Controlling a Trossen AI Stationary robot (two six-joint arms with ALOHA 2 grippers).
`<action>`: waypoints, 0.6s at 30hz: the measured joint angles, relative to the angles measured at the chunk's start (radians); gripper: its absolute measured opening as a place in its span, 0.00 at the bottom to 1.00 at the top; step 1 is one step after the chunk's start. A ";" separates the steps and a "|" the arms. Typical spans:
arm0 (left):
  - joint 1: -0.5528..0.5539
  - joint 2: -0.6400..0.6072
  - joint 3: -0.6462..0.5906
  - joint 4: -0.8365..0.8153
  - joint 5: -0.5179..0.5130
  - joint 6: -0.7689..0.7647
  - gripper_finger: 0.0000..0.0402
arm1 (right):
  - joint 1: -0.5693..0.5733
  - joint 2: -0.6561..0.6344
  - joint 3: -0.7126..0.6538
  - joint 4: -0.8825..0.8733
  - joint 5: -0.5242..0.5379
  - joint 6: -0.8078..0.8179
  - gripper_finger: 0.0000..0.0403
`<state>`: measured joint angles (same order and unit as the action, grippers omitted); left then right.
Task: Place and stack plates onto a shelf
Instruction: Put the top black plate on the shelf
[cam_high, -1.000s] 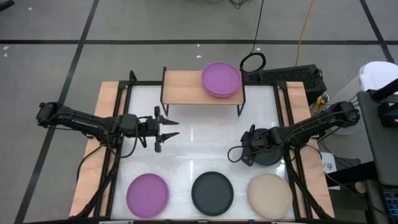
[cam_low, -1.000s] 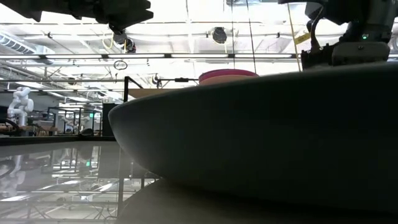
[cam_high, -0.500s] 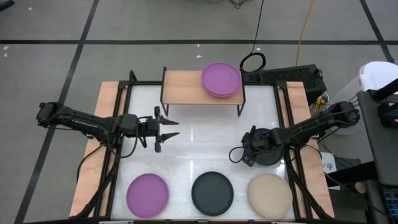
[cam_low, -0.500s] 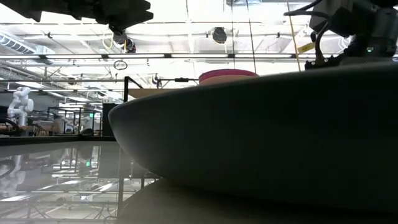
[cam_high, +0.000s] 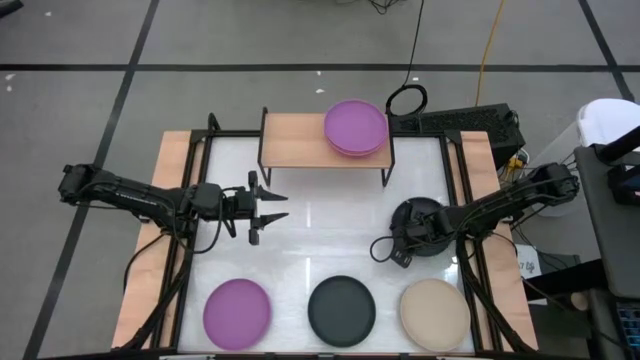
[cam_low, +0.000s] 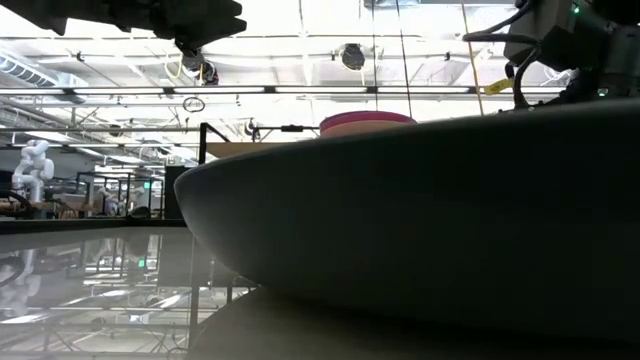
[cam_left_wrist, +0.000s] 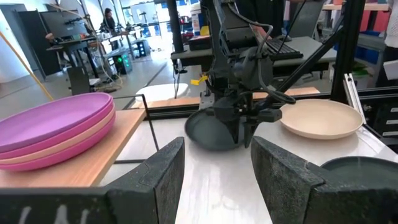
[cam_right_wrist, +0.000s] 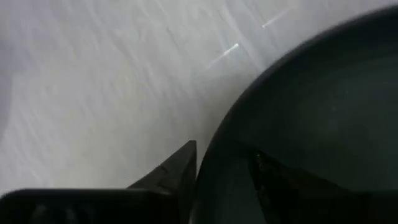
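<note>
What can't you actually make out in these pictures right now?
- Low view: the dark grey round plastic plate fills the lower right of the frame, hiding most of the table.
- Right wrist view: the right claw straddles another dark grey plate's rim; firm grip unclear.
- High view: the stacked purple plates cannot be counted.

Readable text: none in any view.
Labels or brands: none legible on the round plastic plates (cam_high: 355, 128), the light-wood shelf with black metal legs (cam_high: 295, 140), or the white table (cam_high: 330, 230).
Numbers or signs: none that can be made out; the room behind the table in the low and left wrist views shows only shapes too small to read.
</note>
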<state>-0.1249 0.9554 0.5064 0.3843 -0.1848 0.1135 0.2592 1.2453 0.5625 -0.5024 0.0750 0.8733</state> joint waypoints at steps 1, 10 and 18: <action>0.000 0.000 0.000 0.000 0.000 0.000 0.47 | 0.000 0.000 0.000 0.002 0.000 -0.008 0.27; 0.000 0.000 0.000 0.000 0.000 0.000 0.47 | 0.002 -0.014 0.003 0.003 0.001 -0.049 0.03; 0.000 -0.017 0.000 0.000 0.000 -0.004 0.47 | 0.005 -0.098 0.041 0.006 -0.055 -0.047 0.01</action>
<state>-0.1249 0.9379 0.5064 0.3847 -0.1848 0.1096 0.2638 1.1478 0.6032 -0.4967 0.0204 0.8267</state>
